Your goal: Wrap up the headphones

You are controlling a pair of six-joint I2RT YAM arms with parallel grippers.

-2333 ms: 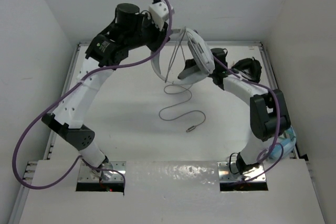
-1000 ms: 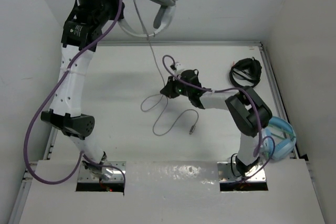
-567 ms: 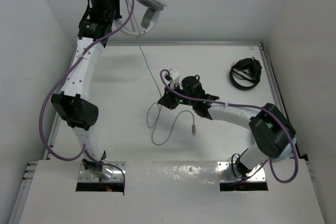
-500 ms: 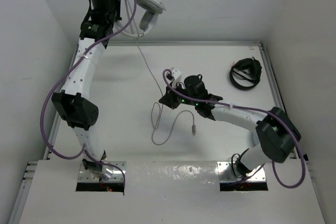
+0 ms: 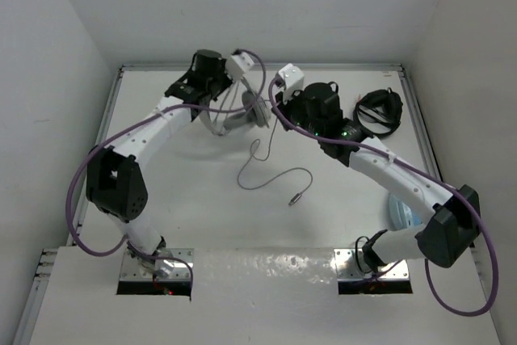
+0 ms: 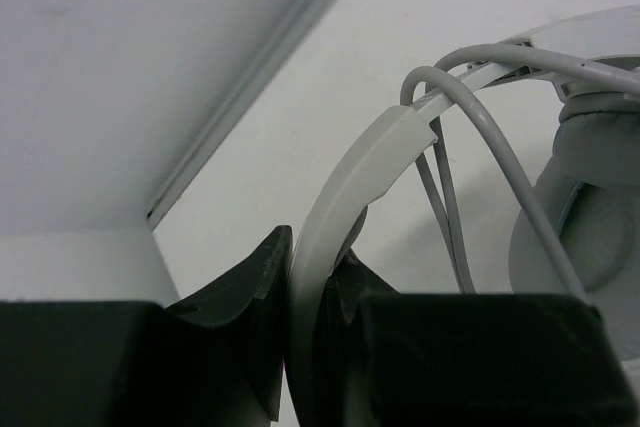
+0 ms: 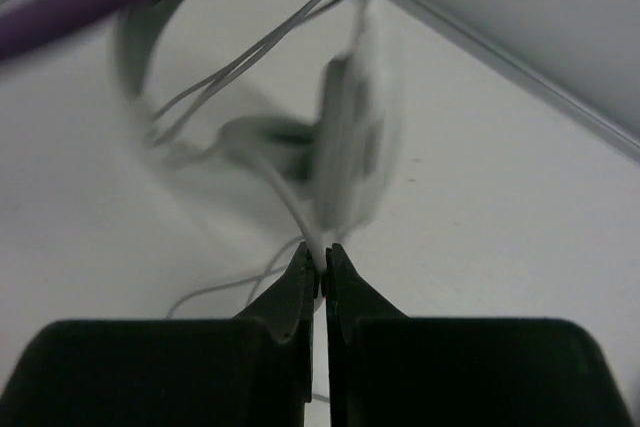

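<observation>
The white headphones hang low over the back middle of the table. My left gripper is shut on their curved headband, which runs up between the jaws in the left wrist view. A padded earcup shows at the right, with turns of the grey cable crossing the band. My right gripper sits just right of the headphones, shut on the thin cable. The headphones are blurred ahead of it. The loose cable trails down the table to its plug.
Black headphones lie at the back right. Light blue headphones peek out under my right forearm at the right edge. The back wall and its rail run close behind both grippers.
My left arm has swung the headphones down from high at the back left to the table's back middle. My right gripper moved back and up with the cable, close beside them.
</observation>
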